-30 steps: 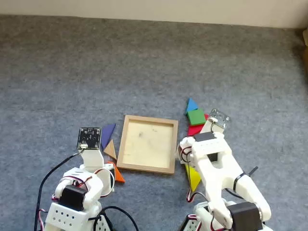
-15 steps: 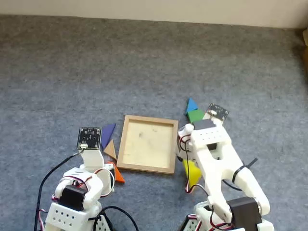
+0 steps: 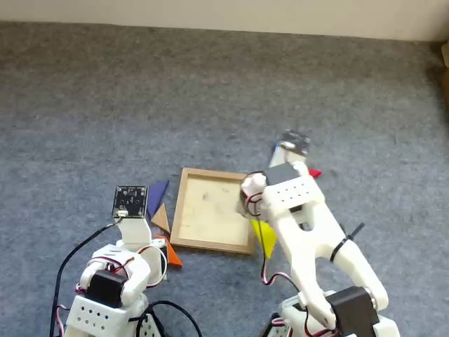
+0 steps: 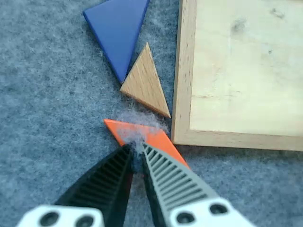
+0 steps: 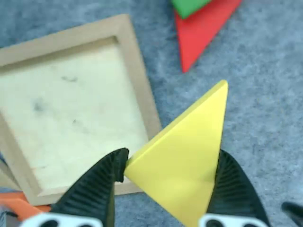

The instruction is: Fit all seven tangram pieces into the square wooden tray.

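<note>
The square wooden tray [image 3: 214, 209] lies empty on the grey carpet between the arms. My right gripper [image 5: 171, 158] is shut on a yellow triangle [image 5: 182, 151], held just above the tray's right rim [image 5: 137, 80]; in the high view the yellow triangle [image 3: 266, 239] pokes out under that arm. A red triangle [image 5: 203, 28] and a green piece [image 5: 189, 5] lie farther out. My left gripper [image 4: 135, 151] is shut, its tips at an orange piece [image 4: 147, 137]. A wooden triangle [image 4: 146, 87] and a blue triangle [image 4: 118, 28] lie beside the tray's left rim.
The right arm covers most of the pieces to the right of the tray; a red tip [image 3: 313, 172] and a light blue sliver [image 3: 276, 147] peek out. Open carpet [image 3: 210, 91] stretches beyond the tray.
The right arm has swung left toward the tray, carrying the yellow triangle from the carpet to the tray's right edge. The left arm has kept still.
</note>
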### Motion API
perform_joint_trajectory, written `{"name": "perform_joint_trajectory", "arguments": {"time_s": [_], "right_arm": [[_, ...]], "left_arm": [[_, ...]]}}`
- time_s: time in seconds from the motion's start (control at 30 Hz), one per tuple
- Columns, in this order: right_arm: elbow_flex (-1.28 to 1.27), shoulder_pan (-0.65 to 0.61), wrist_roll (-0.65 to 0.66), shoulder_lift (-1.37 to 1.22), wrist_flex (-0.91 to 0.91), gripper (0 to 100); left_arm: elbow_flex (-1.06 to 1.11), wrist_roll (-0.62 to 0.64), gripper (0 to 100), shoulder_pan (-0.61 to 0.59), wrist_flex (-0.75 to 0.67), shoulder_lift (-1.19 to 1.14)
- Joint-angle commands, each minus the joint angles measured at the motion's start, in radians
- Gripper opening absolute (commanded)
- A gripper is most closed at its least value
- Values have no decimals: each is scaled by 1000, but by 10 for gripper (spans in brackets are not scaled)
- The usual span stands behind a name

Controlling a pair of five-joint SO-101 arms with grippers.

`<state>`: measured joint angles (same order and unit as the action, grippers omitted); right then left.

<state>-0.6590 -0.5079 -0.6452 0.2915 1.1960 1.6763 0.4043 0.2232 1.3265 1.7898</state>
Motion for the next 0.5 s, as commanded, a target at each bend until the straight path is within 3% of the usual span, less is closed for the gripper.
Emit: {"name": "perform_joint_trajectory", "arguments": {"time_s": [0.0,0.17,0.47], "right_arm": [[65,-41,51,7,-101,135],[64,-87,150,5,-286,135],[61,-182,190,2,-306,135]], "left_arm": [[21,-2,7,12,2,8],[21,-2,7,12,2,8],[21,-2,7,12,2,8]]}}
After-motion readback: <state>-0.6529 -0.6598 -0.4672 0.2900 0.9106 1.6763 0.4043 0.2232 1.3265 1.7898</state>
